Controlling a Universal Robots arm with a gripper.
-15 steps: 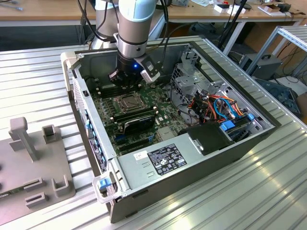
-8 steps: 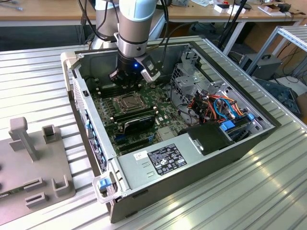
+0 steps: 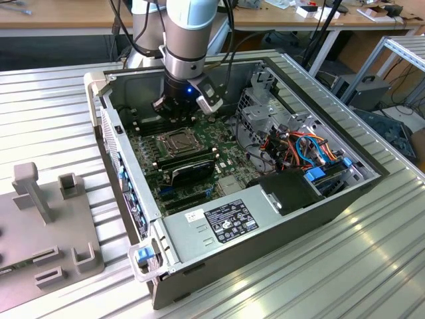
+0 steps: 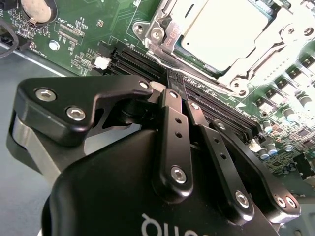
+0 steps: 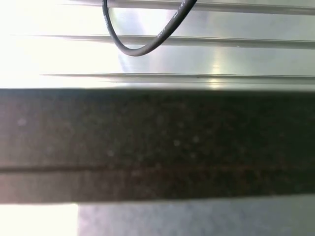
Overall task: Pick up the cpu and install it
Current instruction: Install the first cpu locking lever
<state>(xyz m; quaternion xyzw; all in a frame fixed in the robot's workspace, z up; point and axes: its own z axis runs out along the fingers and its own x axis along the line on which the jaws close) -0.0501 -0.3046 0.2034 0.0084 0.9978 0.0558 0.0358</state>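
Observation:
In the second wrist view the cpu (image 4: 221, 29), a flat square chip with a dull silver-grey top, lies inside the socket's metal frame (image 4: 165, 37) on the green motherboard. My gripper (image 4: 177, 87) hangs just beside it over the black memory slots (image 4: 216, 110). Its two black fingers (image 4: 173, 132) meet at the tips with nothing between them. In the exterior view the gripper (image 3: 176, 114) sits low inside the open computer case (image 3: 99, 93), just behind the socket (image 3: 178, 141).
A grey power-supply box (image 3: 226, 219) fills the case's near end. A metal drive cage (image 3: 265, 109) and coloured cables (image 3: 302, 149) stand at the exterior view's right. A grey fixture (image 3: 40, 219) rests on the ribbed aluminium table. A black cable (image 5: 142, 46) loops over the table.

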